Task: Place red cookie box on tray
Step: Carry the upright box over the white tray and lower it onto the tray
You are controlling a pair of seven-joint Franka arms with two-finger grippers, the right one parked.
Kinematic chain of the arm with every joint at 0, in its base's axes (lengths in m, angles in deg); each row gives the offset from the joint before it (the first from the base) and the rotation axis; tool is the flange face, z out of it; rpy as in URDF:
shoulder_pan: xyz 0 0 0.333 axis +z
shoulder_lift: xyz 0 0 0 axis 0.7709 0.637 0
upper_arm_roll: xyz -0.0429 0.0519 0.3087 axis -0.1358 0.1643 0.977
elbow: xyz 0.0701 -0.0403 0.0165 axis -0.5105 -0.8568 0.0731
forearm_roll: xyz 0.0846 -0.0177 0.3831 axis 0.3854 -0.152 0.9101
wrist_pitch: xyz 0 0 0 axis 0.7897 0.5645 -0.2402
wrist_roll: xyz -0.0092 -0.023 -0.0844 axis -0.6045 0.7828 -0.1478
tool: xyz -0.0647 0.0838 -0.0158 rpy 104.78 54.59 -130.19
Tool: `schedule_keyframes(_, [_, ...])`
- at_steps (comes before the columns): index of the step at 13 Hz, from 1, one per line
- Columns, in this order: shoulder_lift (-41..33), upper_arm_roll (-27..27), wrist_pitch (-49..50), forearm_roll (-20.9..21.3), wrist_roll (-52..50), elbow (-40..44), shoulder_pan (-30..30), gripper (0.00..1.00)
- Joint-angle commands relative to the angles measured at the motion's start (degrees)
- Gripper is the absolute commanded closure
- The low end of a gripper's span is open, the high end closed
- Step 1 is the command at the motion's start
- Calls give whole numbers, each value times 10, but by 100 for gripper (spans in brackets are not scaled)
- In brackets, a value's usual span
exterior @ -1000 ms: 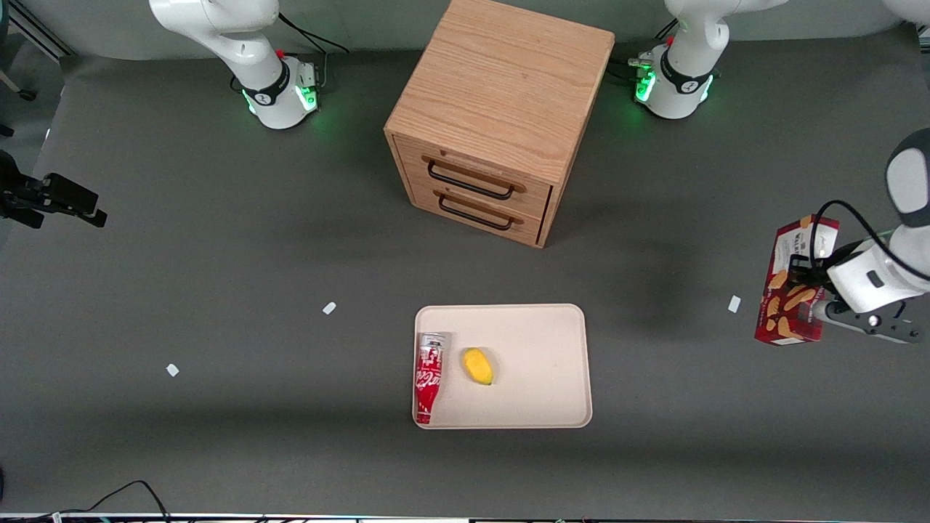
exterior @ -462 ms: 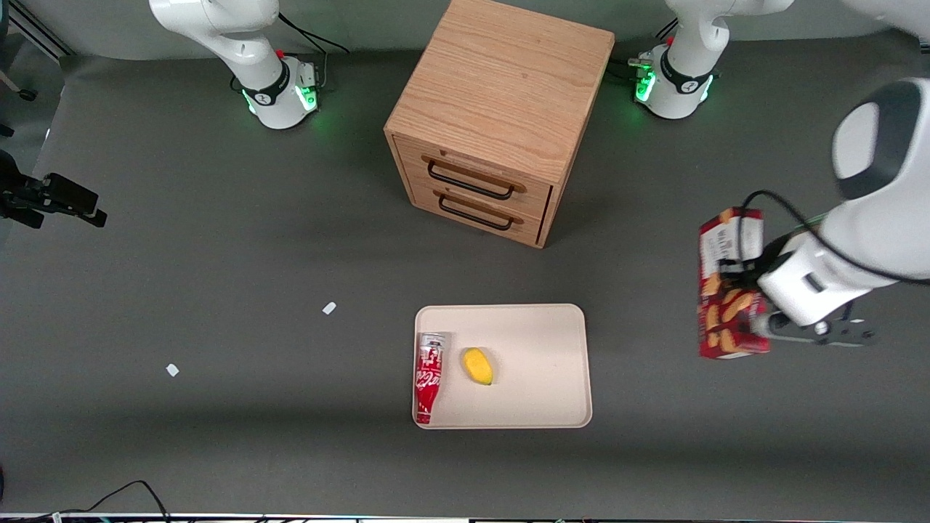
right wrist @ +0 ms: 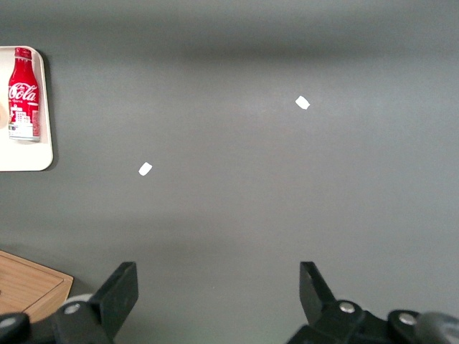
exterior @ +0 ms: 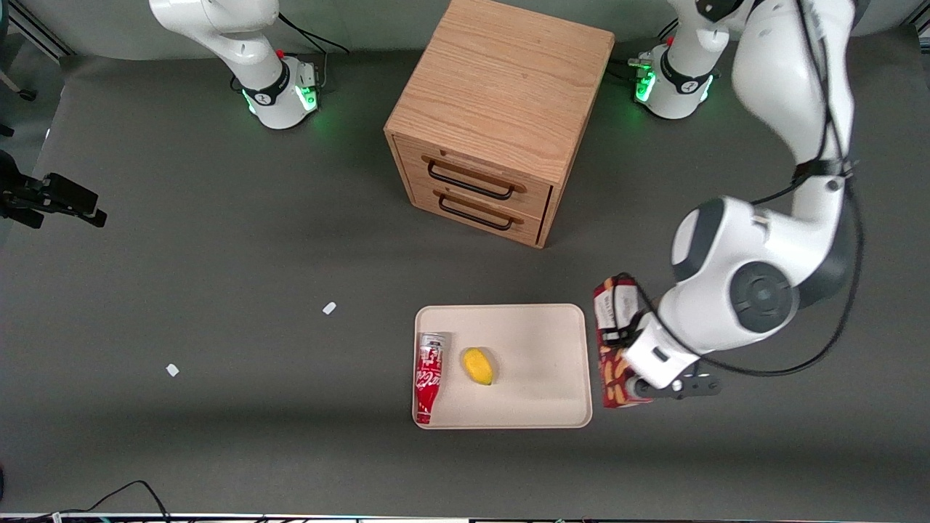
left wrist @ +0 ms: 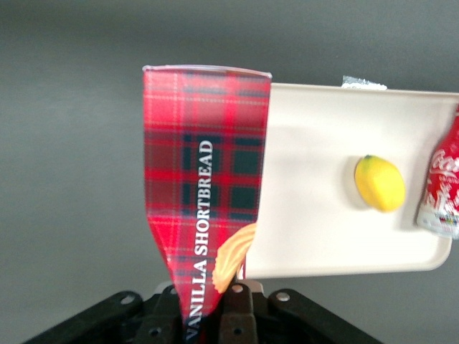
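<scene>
I saw the grey matte table (exterior: pixel 218 240) filling the frame, with the oak-coloured wooden two-drawer cabinet (exterior: pixel 498 120) in the upper middle, its black handles facing the front camera. Below it, at lower centre, lay the flat cream-beige tray with rounded corners (exterior: pixel 541 363), and my white left arm's gripper (exterior: pixel 633 363) hung just beside the tray's edge on the working arm's side. It was pinching the slim dark-red tartan cookie box (exterior: pixel 614 349) (left wrist: pixel 204 201), held clear of the table, with the box's edge overlapping the tray (left wrist: pixel 323 215) rim in the wrist view. On the tray lay a red-and-white cola bottle-can (exterior: pixel 429 378) (left wrist: pixel 445 186) and, just beside it, a small yellow lemon (exterior: pixel 478 366) (left wrist: pixel 379 183).
</scene>
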Motion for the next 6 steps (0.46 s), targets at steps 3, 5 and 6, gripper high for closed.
schedule_keyframes(3, [60,9,-98,28,-33,-24,-32,100])
schedule_keyframes(5, [74,9,-136,34,-36,-45,-38,100])
schedule_keyframes(6, [82,10,-136,43,-40,-45,-43,100])
